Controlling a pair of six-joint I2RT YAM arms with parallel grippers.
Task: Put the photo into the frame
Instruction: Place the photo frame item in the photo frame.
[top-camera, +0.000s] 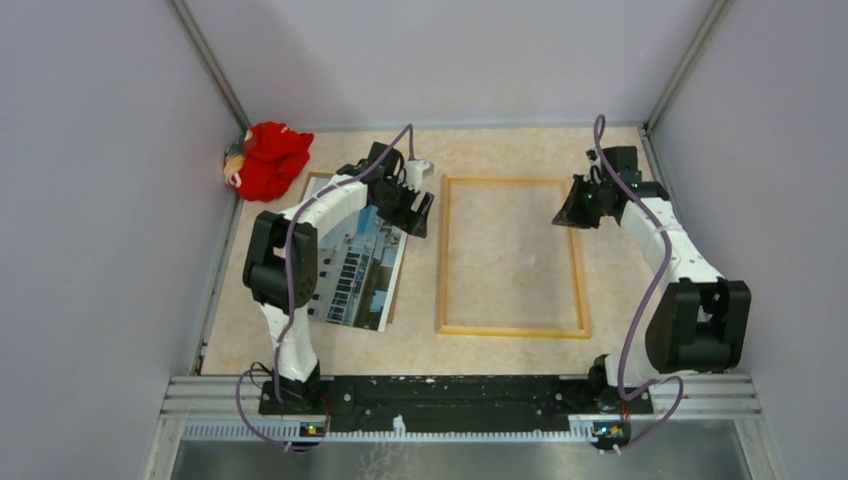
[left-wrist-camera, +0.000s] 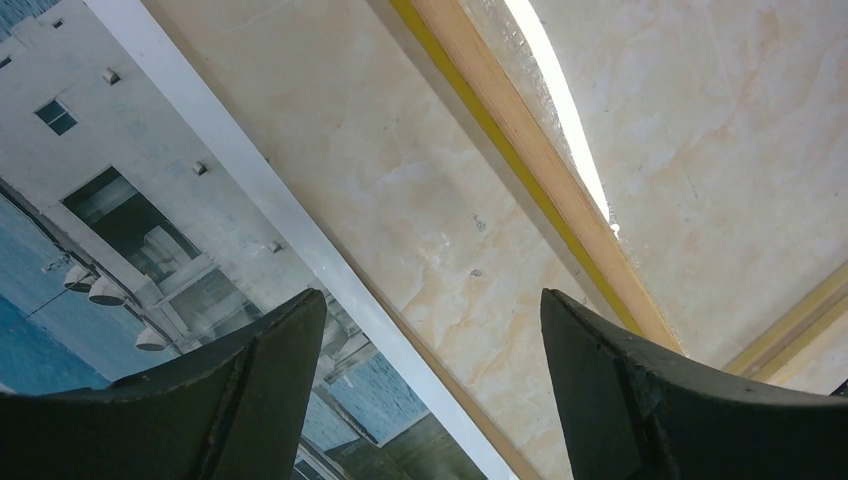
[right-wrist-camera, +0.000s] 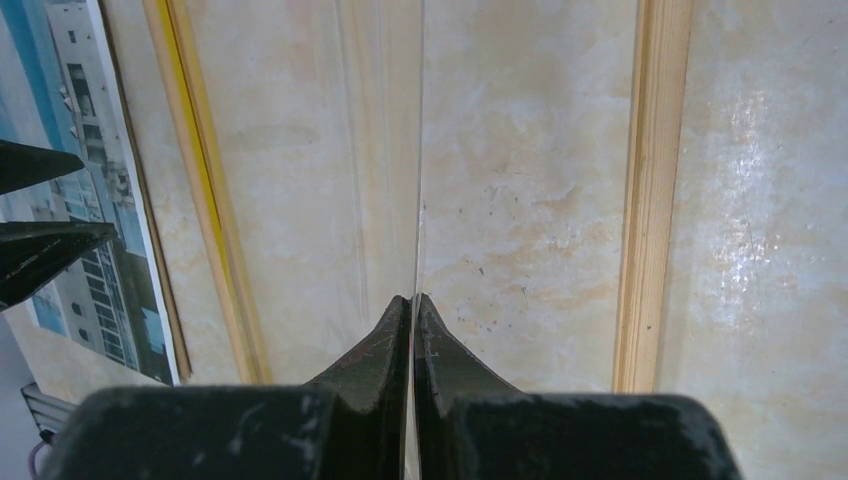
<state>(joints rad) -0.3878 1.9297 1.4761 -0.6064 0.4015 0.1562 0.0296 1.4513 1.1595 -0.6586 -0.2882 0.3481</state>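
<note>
The photo (top-camera: 360, 270) lies face up at the left, on a brown backing board (top-camera: 315, 182). The frame (top-camera: 441, 250) lies flat in the middle, wood-coloured back up, with a yellow edge showing in the left wrist view (left-wrist-camera: 540, 170). My left gripper (top-camera: 418, 212) is open and empty, one finger over the photo's (left-wrist-camera: 150, 200) right edge, the other over bare table (left-wrist-camera: 432, 310). My right gripper (top-camera: 567, 215) is over the frame's far right part. In the right wrist view it is shut (right-wrist-camera: 412, 300) on a thin clear sheet (right-wrist-camera: 420, 150), seen edge-on, standing between the frame's rails (right-wrist-camera: 650, 200).
A red cloth bundle (top-camera: 268, 158) sits in the far left corner. Grey walls close in the left, right and back sides of the beige table (top-camera: 500, 150). The arm bases stand on a black rail (top-camera: 450, 390) at the near edge.
</note>
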